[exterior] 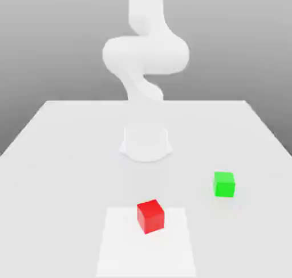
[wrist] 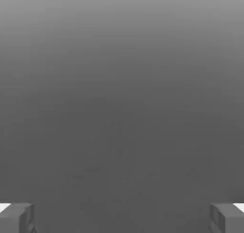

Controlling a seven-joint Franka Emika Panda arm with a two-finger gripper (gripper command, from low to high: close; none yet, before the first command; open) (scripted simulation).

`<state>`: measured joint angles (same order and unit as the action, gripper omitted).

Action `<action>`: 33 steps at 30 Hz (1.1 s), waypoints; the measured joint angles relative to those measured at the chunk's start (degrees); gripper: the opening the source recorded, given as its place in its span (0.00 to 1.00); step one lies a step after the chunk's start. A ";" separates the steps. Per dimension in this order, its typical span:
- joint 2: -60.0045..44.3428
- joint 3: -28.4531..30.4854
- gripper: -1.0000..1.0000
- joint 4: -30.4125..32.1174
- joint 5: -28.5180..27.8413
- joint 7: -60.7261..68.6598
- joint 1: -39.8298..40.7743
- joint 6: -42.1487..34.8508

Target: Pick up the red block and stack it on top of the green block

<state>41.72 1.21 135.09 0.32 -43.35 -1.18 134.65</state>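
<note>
Red block: on the pale square patch of the worktop, near its far edge, not lifted. Green block: well apart, toward the exterior view's right and nearer the arm's base; nothing on top of it.

End effector: fingers spread wide apart in the hand view, nothing between them.

Progress, as judged: task at its start. Done: none of pick, carry or stack. Left: reach down to red, grip, lift, carry across, set on green, release.

Shapes and surfaces: both blocks plain cubes, alike in size, flat faces, crisp edges, no visible texture; each shows a top and side faces in differing shades. Red sits turned relative to the patch; green nearly square to the view. Arm white, smooth, rounded. Worktop pale and plain; patch whiter, straight-edged.
</note>
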 joint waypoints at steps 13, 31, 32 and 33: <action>-26.32 4.54 0.50 19.77 1.15 14.93 -5.70 17.73; -54.06 0.91 0.00 26.36 3.50 23.12 -3.63 39.07; -53.50 1.08 0.00 26.43 3.32 23.01 -3.75 38.60; -52.18 1.45 0.00 26.60 2.80 22.65 -3.98 37.49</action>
<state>-10.46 2.65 161.69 3.12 -20.69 -5.16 172.14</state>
